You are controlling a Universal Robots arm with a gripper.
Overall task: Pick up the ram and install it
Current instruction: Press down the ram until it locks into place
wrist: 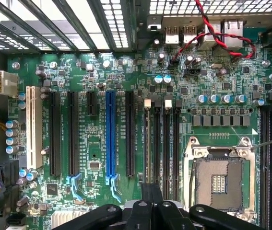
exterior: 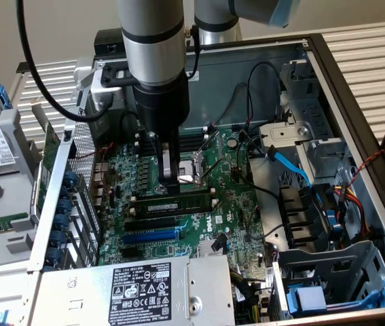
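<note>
The arm reached straight down into the open computer case (exterior: 355, 102), and its hand (exterior: 168, 187) was low over the motherboard (exterior: 240, 204), just in front of the silver processor socket (exterior: 193, 168). The hand was clenched, its two dark fingers drawn together with no gap to speak of between them.

The ram (exterior: 178, 202) stood on its long edge right under those fingertips. It was a thin dark green stick with a pale label, running across the board from the exterior view's left to its right. The hand was at about the middle of its length, just above its upper edge, so the stick reached out to either side of the fingers. Nearer the camera, alongside the ram, lay the long black slots (exterior: 153, 223), then the blue expansion slot (exterior: 148, 236), and beyond those the grey power supply (exterior: 144, 288) with its white sticker.

From the wrist camera the hand (wrist: 151, 190) showed as black fingers closed to a point. The ram (wrist: 147, 143) ran away from them edge-on as a narrow strip among the black memory sockets (wrist: 167, 143). It lay between the blue expansion slot (wrist: 110, 134) and the processor socket (wrist: 219, 179). I could not tell whether the stick's lower edge was seated in a socket.
</note>
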